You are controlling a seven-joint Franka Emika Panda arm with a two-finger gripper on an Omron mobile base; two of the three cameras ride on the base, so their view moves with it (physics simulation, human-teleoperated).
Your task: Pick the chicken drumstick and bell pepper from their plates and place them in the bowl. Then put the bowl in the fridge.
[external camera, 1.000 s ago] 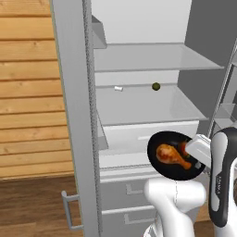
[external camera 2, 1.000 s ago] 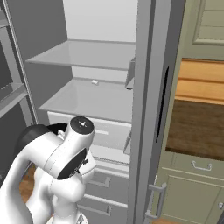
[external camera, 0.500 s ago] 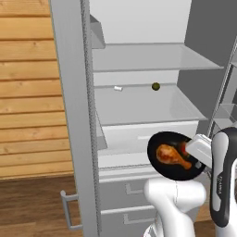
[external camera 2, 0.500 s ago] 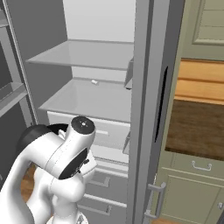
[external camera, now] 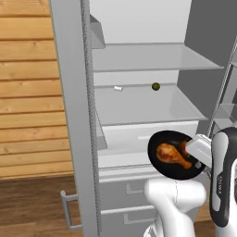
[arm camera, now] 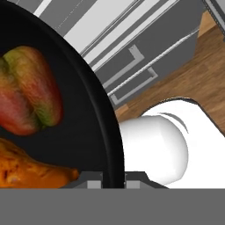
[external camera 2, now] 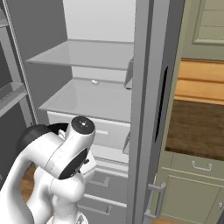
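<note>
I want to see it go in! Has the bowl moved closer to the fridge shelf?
No. The bowl sits at the same spot against the fridge drawer front, below the shelf.

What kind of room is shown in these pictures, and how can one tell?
Most likely a kitchen: an open fridge with white shelves and drawers, green cabinets beside it, and a bowl holding a chicken drumstick.

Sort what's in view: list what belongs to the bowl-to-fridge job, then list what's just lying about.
Belongs to the job:
bowl, gripped at its rim by the claw
chicken drumstick, in the bowl
bell pepper, in the bowl
fridge, open

Lying about:
small dark round item on a fridge shelf
small white item on the same shelf
</note>
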